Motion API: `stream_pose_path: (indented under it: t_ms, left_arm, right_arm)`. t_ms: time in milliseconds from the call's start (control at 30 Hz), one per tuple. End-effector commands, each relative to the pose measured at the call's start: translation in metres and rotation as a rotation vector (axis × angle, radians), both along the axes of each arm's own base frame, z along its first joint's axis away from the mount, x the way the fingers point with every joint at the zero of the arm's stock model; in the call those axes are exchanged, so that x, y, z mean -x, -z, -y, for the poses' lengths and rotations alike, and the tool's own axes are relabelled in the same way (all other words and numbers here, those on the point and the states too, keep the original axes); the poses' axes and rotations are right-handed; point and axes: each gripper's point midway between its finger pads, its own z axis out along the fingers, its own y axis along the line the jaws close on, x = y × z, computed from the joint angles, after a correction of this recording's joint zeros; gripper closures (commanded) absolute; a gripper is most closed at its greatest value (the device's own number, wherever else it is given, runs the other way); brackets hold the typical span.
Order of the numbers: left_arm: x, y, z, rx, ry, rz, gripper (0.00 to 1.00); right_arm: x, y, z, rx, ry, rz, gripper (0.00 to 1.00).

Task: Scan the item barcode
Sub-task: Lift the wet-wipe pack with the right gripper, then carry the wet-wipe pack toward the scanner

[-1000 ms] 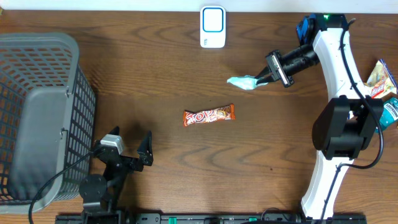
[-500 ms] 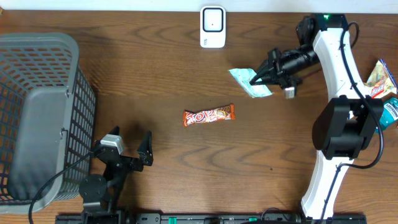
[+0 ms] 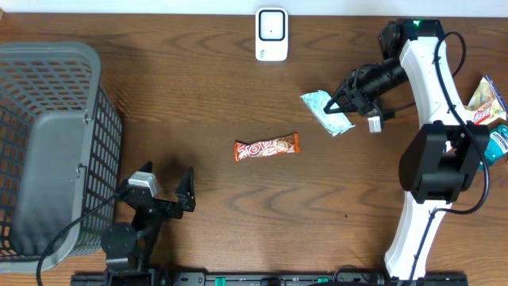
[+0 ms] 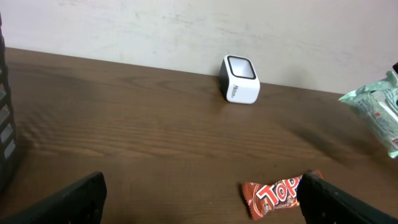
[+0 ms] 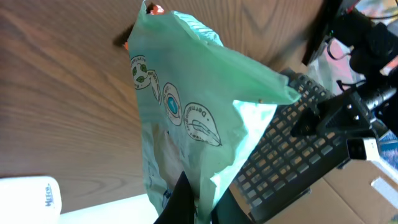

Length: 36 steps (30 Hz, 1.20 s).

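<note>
The item in hand is a mint-green packet, held above the table at the right, below and to the right of the white scanner. My right gripper is shut on its right edge. From the right wrist, the packet fills the view, pinched between the dark fingers of the gripper, with the scanner at the lower left. My left gripper rests open at the front left, holding nothing. Its wrist view shows the scanner far ahead and the packet at the right edge.
A brown Top candy bar lies in the middle of the table, just ahead of the left gripper's right finger. A grey mesh basket stands at the left. More snack packets lie at the right edge.
My right gripper has turned the green packet over and carried it slightly right and toward the front. The left arm has stayed still.
</note>
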Motion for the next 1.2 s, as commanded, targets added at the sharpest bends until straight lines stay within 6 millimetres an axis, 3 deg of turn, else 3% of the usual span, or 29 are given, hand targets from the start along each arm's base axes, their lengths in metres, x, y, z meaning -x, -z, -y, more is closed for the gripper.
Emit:
stream_pose_path:
  t_ms: [0, 167, 300, 467, 533, 633, 833, 1000, 1067, 1167]
  left_arm:
    - [0.001, 0.013, 0.001, 0.011, 0.005, -0.042, 0.02]
    - [0.001, 0.013, 0.001, 0.011, 0.005, -0.042, 0.02]
    - [0.001, 0.014, 0.001, 0.011, 0.005, -0.042, 0.02]
    - [0.001, 0.014, 0.001, 0.011, 0.005, -0.042, 0.02]
    - [0.001, 0.013, 0.001, 0.011, 0.005, -0.042, 0.02]
    - [0.001, 0.013, 0.001, 0.011, 0.005, -0.042, 0.02]
    - [0.001, 0.013, 0.001, 0.011, 0.005, -0.042, 0.02]
    - [0.001, 0.013, 0.001, 0.011, 0.005, -0.042, 0.02]
    - [0.001, 0.013, 0.001, 0.011, 0.005, -0.042, 0.02]
    - [0.001, 0.013, 0.001, 0.011, 0.005, -0.042, 0.02]
  right_arm:
    - [-0.003, 0.014, -0.009, -0.088, 0.058, -0.111, 0.99]
    - [-0.004, 0.017, -0.017, -0.152, 0.080, -0.151, 0.99]
    - [-0.015, 0.005, -0.020, -0.254, 0.111, -0.114, 0.98]
    - [-0.040, -0.037, -0.033, -0.577, 0.051, 0.238, 0.99]
    - [-0.050, -0.059, -0.035, -0.715, 0.007, 0.496, 0.99]
    - [-0.054, -0.069, -0.034, -0.766, -0.058, 0.735, 0.99]
    - [-0.040, -0.063, -0.031, -0.669, -0.311, 1.067, 0.99]
    - [0.009, -0.033, 0.003, -0.289, -0.803, 0.997, 0.99]
    - [0.017, -0.034, 0.014, -0.181, -0.908, 0.987, 0.99]
    - [0.014, -0.036, 0.022, -0.043, -1.015, 1.019, 0.99]
